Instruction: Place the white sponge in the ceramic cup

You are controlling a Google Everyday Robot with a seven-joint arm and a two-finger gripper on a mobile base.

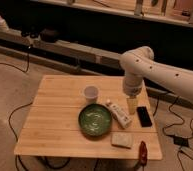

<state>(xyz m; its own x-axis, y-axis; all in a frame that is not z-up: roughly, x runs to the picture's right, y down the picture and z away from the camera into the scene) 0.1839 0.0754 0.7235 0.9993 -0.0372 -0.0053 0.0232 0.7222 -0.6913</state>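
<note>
The white sponge (122,139) lies flat on the wooden table (55,125) near its front edge, right of the green bowl. The ceramic cup (91,93) stands upright behind the bowl, near the table's middle. My gripper (132,106) hangs from the white arm over the right part of the table, to the right of the far end of the long white tube. It is well behind the sponge and to the right of the cup, touching neither.
A wide dark green bowl (95,120) sits at the table's centre front. A long white tube (119,114) lies beside it. A black phone (144,116) lies near the right edge. A red-handled tool (142,151) lies at the front right corner. Cables run over the floor.
</note>
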